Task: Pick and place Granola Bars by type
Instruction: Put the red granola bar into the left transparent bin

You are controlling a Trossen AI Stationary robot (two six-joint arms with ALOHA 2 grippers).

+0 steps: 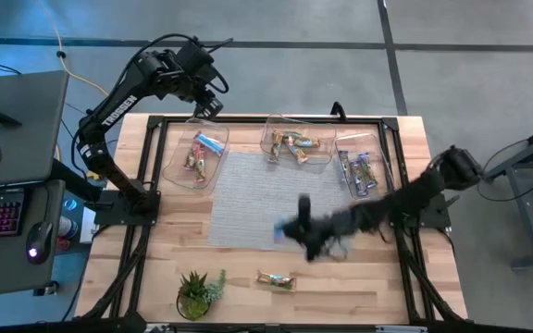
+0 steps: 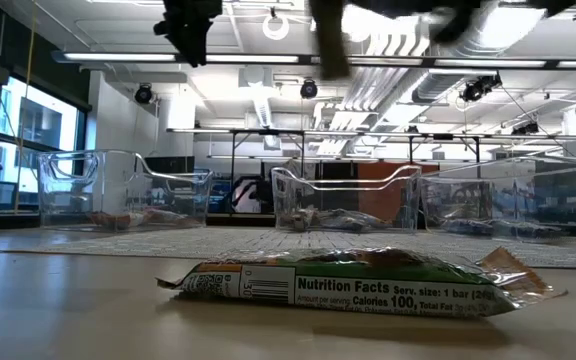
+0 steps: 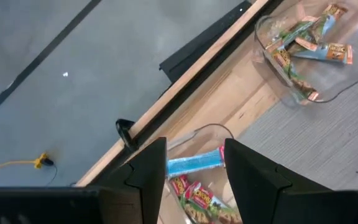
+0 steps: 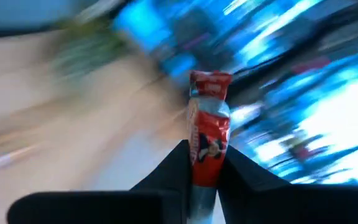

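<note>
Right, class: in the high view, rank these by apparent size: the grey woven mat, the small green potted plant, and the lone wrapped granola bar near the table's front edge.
1. Grey woven mat, largest.
2. Small green potted plant.
3. Lone wrapped granola bar, smallest, though close to the plant.

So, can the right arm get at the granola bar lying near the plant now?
Probably not yet: the right claw is shut on a red bar. The green bar itself lies uncovered near the plant.
</note>
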